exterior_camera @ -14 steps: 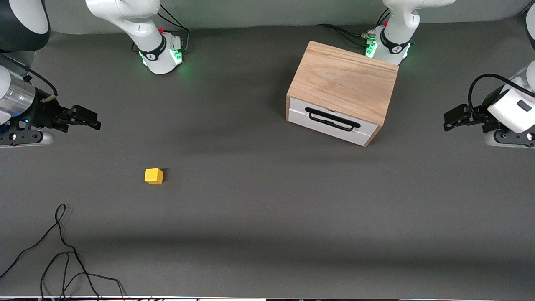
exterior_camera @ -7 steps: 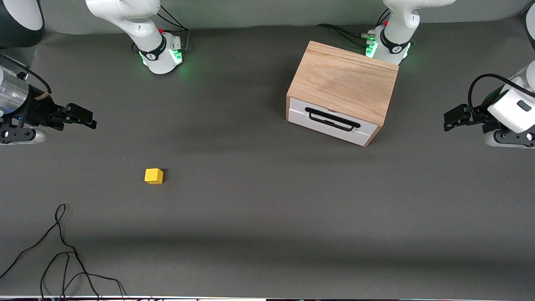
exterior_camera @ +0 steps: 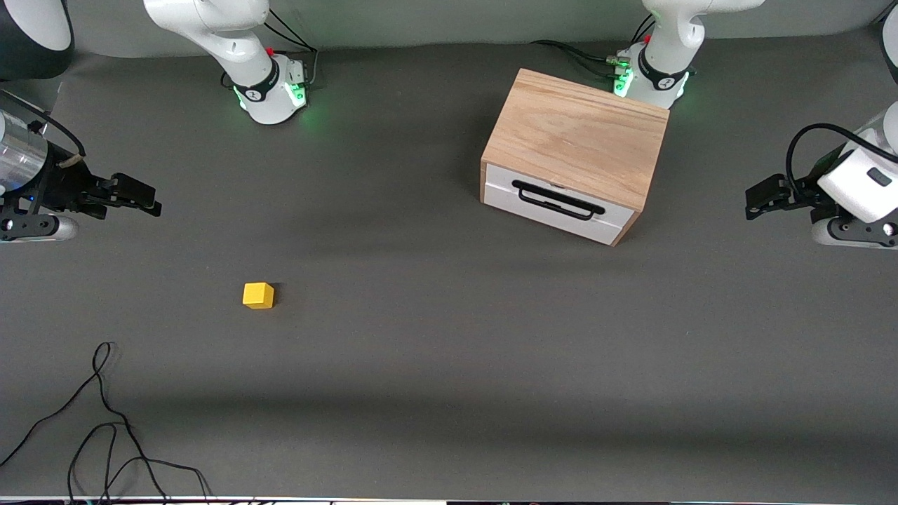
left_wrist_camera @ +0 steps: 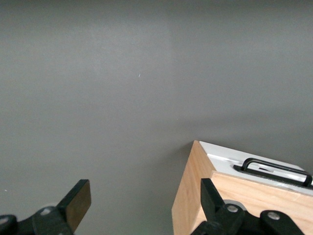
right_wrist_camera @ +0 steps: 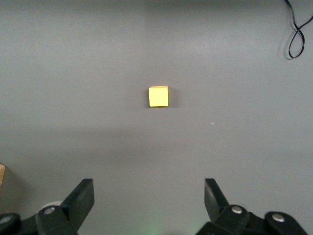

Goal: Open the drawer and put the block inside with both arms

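The yellow block (exterior_camera: 258, 295) sits alone on the grey table, toward the right arm's end; the right wrist view shows the block (right_wrist_camera: 158, 96) ahead of the fingers. The oak box (exterior_camera: 575, 137) stands in front of the left arm's base, its white drawer (exterior_camera: 554, 205) shut, with the black handle (exterior_camera: 558, 200) facing the front camera. My right gripper (exterior_camera: 144, 198) hovers open and empty over the table's right-arm end (right_wrist_camera: 149, 193). My left gripper (exterior_camera: 761, 198) hovers open and empty over the left-arm end (left_wrist_camera: 145, 196), beside the box (left_wrist_camera: 193, 200) and apart from it.
A loose black cable (exterior_camera: 105, 421) lies coiled at the table's near corner on the right arm's end, also seen in the right wrist view (right_wrist_camera: 298, 34). The two green-lit arm bases (exterior_camera: 270, 91) (exterior_camera: 652, 77) stand along the table's edge farthest from the front camera.
My right gripper has drawn back slightly toward its end of the table and then settled. The left arm, the block and the drawer have not moved.
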